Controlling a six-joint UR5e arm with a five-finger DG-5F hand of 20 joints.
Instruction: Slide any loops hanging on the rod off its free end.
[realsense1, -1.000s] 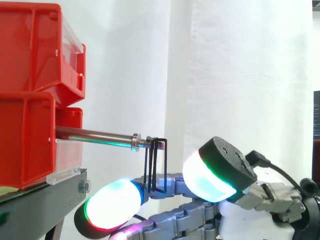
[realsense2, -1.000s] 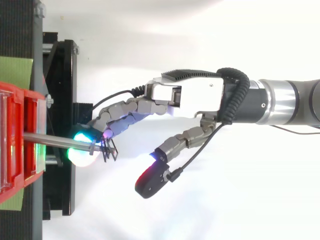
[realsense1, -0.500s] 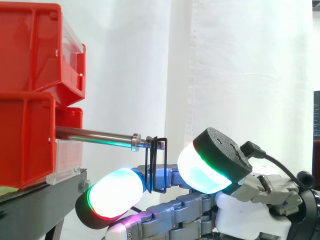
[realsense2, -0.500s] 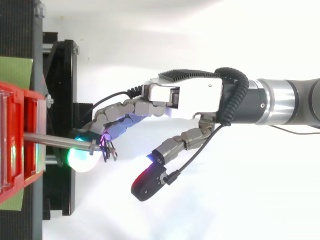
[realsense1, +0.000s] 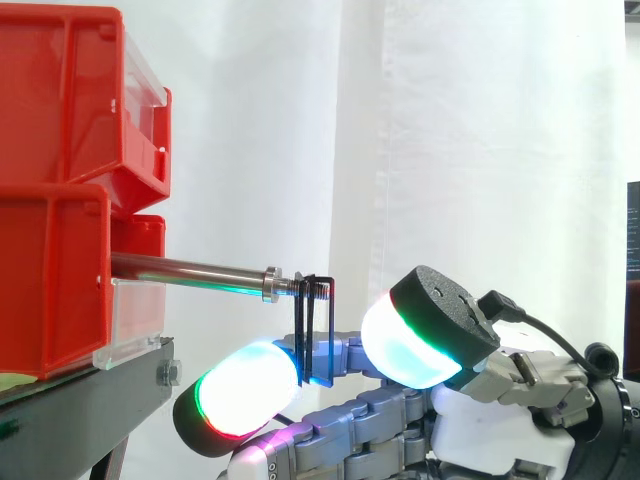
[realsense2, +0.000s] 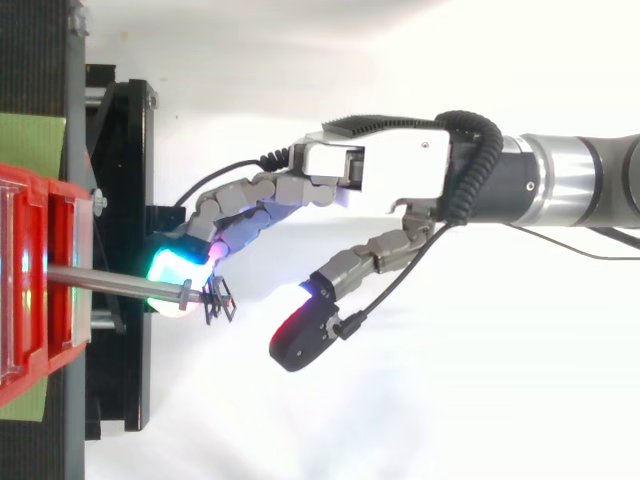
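You are looking at a polished steel rod (realsense1: 190, 270) that sticks out level from the stacked red plastic bins (realsense1: 60, 270) on the black metal stand (realsense1: 80, 410), pointing toward the white curtain (realsense1: 480, 130). Near the rod's free end sits a small metal collar (realsense1: 270, 284), and past it there is a short threaded tip. The thin dark wire loops (realsense1: 303, 325) hang bunched together on that threaded tip, at the rod's very end, outboard of the collar. They dangle straight down, and their lower ends reach the level of the fingers.

Your robot hand (realsense2: 385, 185) comes in from the right and sits below the rod. Its fingers are spread and nothing is clasped between them. In the side view, one long finger reaches under the rod, and its white pad edged in green and red (realsense1: 250, 385) lies beneath the collar. The bottoms of the loops cross in front of a grey finger just behind that pad. You cannot tell from either view whether they touch it. The thumb, with its black cap and cyan-white pad (realsense1: 415, 335), stands apart to the right, beyond the rod's free end and clear of the loops. From above, the fingers lie beside and under the rod's tip, with the loops (realsense2: 215, 300) just off a magenta-lit fingertip (realsense2: 214, 258).
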